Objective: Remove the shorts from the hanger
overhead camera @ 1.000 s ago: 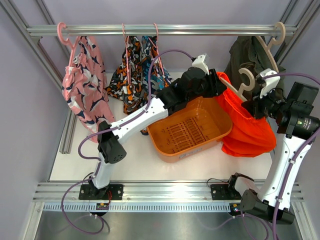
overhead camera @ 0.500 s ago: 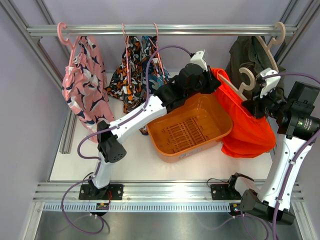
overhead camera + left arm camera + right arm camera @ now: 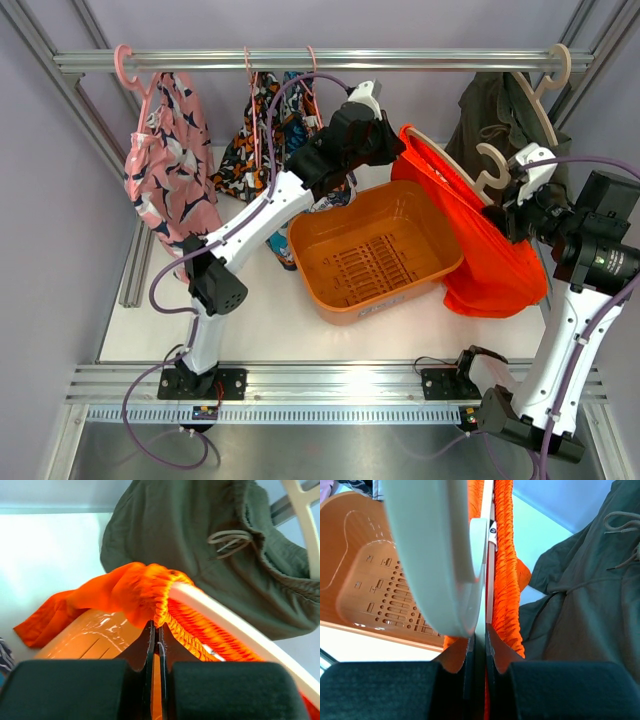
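Our left hand (image 3: 155, 632) had swung left and farther back within the last second, dragging the orange shorts (image 3: 495, 255) partway off the hanger (image 3: 430, 555). It was pinched shut on their waistband. Our right hand (image 3: 479, 639) was clamped on the hanger. The shorts hung right of the basket (image 3: 345, 300), not yet free.

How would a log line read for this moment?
left fingers: shut on orange shorts waistband | right fingers: shut on cream hanger | status: shorts not yet off hanger
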You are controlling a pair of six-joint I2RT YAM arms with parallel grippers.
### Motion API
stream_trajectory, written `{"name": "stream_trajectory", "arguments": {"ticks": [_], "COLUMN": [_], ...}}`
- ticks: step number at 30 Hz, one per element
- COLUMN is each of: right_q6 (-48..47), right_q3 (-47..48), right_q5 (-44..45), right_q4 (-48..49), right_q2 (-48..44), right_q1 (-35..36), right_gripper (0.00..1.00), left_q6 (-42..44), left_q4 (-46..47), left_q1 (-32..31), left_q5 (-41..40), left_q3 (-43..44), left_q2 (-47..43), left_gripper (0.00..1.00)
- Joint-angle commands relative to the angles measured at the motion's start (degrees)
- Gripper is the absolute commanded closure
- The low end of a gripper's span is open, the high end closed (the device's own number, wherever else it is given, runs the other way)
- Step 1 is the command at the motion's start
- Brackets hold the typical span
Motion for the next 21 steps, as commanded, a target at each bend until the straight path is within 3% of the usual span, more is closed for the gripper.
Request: {"name": "stream_trajectory", "arguments": {"ticks": [1, 10, 15, 21], "right_q6": [2.27, 17.74, 24.16, 20.92], "right_q3": [0.96, -3.44, -2.91, 0.08], "right_q5": [-1.72, -3.40, -3.92, -5.33], "right_q4": [0.94, 14.72, 20.54, 17.31], "right_q2": [-3.17, -2.91, -2.65, -2.82], "right_q1": [-0.48, -0.48, -0.48, -0.48], "right_gripper": [1.00, 1.00, 1.00, 1.00], "left_q6": [1.63, 4.62, 4.45, -0.11], "left_q4": [0.31, 16.46, 14.56, 7.70], "left_q1": [5.61, 2.45, 0.51, 3.32], "left_q5": [-5.32, 13.31, 14.37, 10.16], "left_q3": [2.06, -6.89, -6.64, -6.47], "left_q2": [1.60, -0.77, 1.07, 2.74], "left_gripper": [1.00, 1.00, 1.00, 1.00]}}
